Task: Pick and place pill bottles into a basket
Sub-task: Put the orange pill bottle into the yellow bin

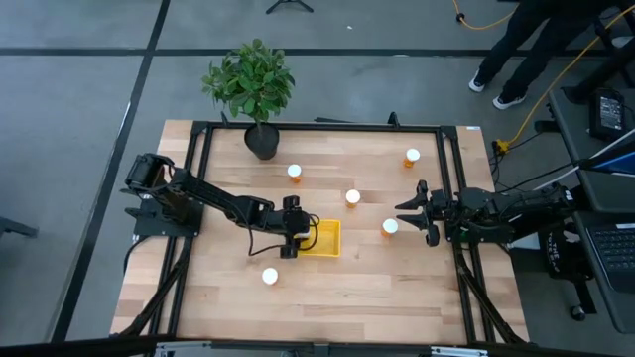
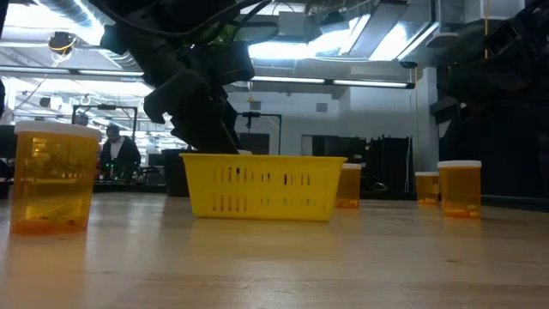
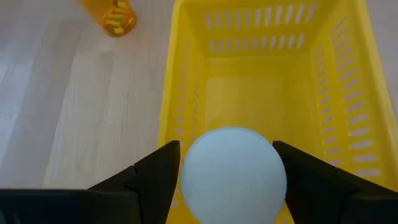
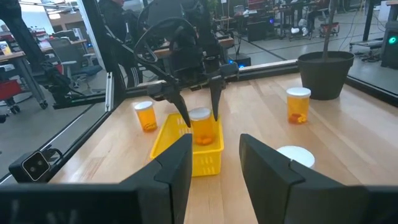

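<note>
My left gripper (image 1: 294, 235) is part open around a pill bottle (image 4: 203, 127) with an orange body and a white cap. The bottle is in the left part of the yellow basket (image 1: 325, 238). My right gripper (image 1: 409, 216) is open and empty at the table's right. A bottle (image 1: 390, 226) stands just off its fingertips, and its cap (image 4: 295, 155) shows in the right wrist view. More bottles stand upright on the table at the far left (image 1: 295, 172), the middle (image 1: 352, 196), the far right (image 1: 412, 156) and the near left (image 1: 269, 276). My left gripper has the bottle between its two fingers at the white cap (image 3: 233, 177), one finger (image 3: 158, 177) on each side. The fingers come from above, pointing down. The bottle is upright below them, with its lower end (image 4: 204, 138) down between the basket's walls. I cannot tell whether it touches the floor.
A dark pot with a green plant (image 1: 260, 139) stands at the far edge, left of the middle. A black frame (image 1: 327, 126) runs around the table. People stand in the room beyond the table (image 2: 116, 154).
</note>
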Controlling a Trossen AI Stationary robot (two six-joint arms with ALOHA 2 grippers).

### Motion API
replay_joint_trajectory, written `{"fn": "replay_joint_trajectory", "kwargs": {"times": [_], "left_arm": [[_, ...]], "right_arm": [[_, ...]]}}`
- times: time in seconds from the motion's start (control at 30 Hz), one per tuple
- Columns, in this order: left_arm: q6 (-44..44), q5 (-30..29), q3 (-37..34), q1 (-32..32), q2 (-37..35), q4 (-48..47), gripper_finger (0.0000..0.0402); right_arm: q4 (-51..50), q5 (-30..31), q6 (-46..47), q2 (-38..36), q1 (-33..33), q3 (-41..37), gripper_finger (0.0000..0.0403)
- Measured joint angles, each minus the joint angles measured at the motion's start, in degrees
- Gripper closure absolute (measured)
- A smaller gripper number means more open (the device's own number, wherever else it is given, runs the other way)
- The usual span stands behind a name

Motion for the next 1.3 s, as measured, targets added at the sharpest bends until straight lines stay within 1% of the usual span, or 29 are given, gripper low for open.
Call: {"fn": "replay_joint_trajectory", "kwargs": {"times": [0.13,0.5,0.7,1.2,1.3], "left_arm": [[1.1,-1.4,0.0,0.0,0.0,0.0,0.0155],[3.3,-1.6,0.0,-1.5,-1.1,0.6,0.0159],[3.6,-6.3,0.0,-3.0,-4.2,-0.3,0.0162],[3.5,-6.4,0.0,-4.3,-4.8,-1.2,0.0162],[3.6,-8.6,0.0,-5.4,-4.6,-2.2,0.0162]], "right_arm": [[0.0,0.0,0.0,0.0,0.0,0.0,0.0266],[0.0,0.0,0.0,0.0,0.0,0.0,0.0266],[0.0,0.0,0.0,0.0,0.0,0.0,0.0266],[0.0,0.0,0.1,0.0,0.0,0.0,0.0266],[0.0,0.0,0.0,0.0,0.0,0.0,0.0266]]}}
